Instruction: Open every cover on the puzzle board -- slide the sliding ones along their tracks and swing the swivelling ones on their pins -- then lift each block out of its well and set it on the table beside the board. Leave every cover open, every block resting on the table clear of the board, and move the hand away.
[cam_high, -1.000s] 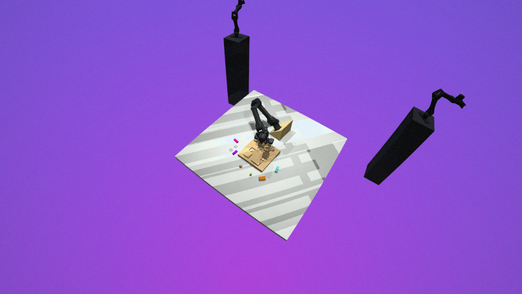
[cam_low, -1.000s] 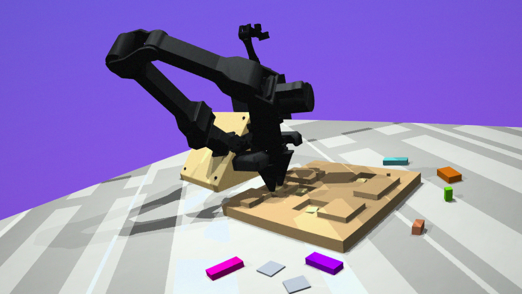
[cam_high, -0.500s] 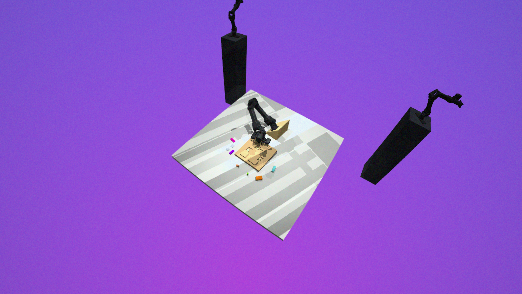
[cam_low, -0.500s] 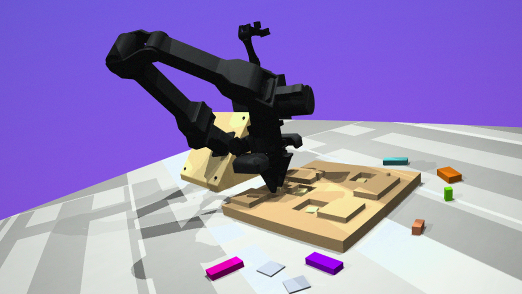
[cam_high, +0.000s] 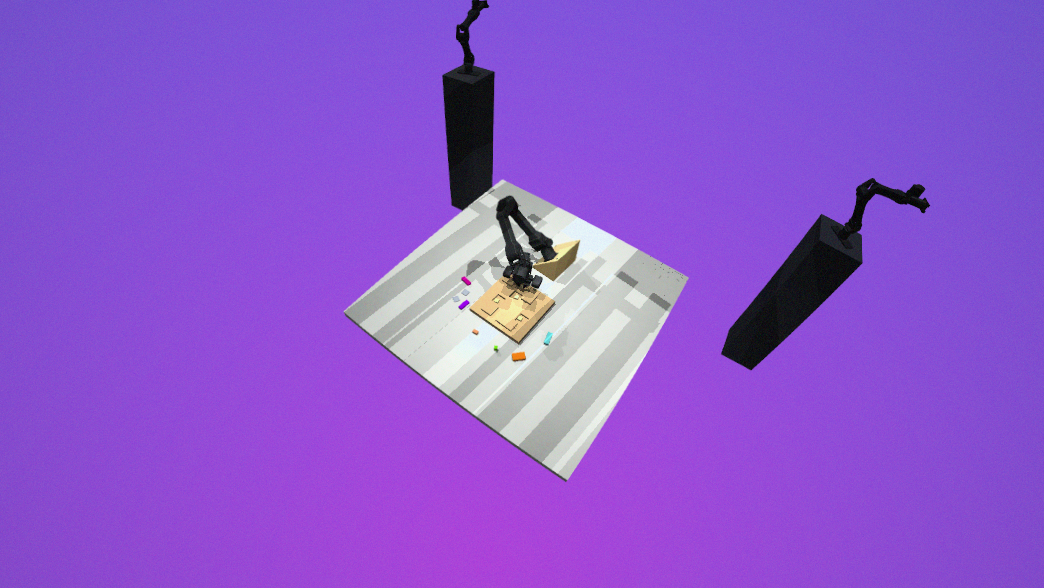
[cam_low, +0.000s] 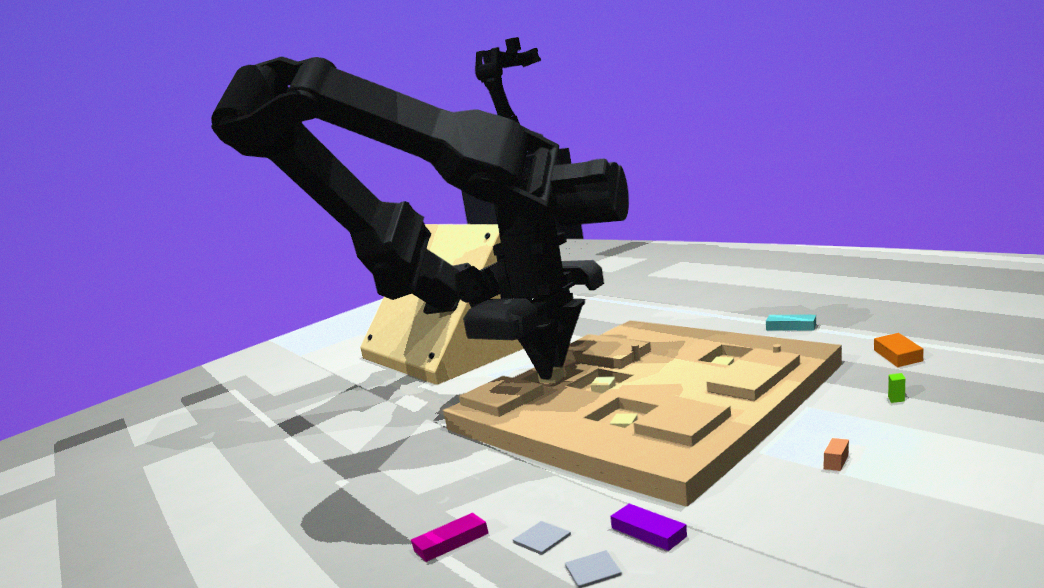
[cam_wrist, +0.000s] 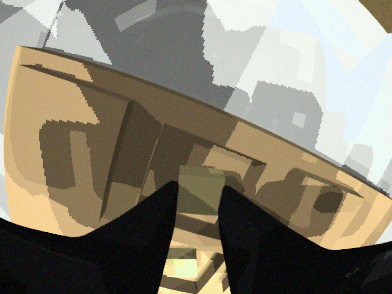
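Observation:
The puzzle board (cam_high: 536, 314) (cam_low: 555, 429) lies below the arm. My gripper (cam_low: 550, 370) (cam_wrist: 198, 192) points down at its arm-side edge, shut on a pale yellow block (cam_wrist: 201, 201). That block is at its well; whether it is raised is unclear. Three pale blocks sit in uncovered wells: one in the middle (cam_low: 602, 382), one at the near side (cam_low: 623, 419), one at the far right (cam_low: 722, 360). Raised covers stand beside wells: near left (cam_low: 490, 400), near right (cam_low: 683, 419), far right (cam_low: 752, 373) and behind my fingers (cam_low: 607, 351).
Beside the board lie magenta (cam_low: 450, 536), purple (cam_low: 648, 525), brown-orange (cam_low: 835, 454), green (cam_low: 896, 387), orange (cam_low: 897, 349) and cyan (cam_low: 790, 322) bricks, and two grey tiles (cam_low: 542, 536) (cam_low: 593, 568). A tan wedge (cam_high: 561, 260) (cam_low: 398, 332) stands behind the arm.

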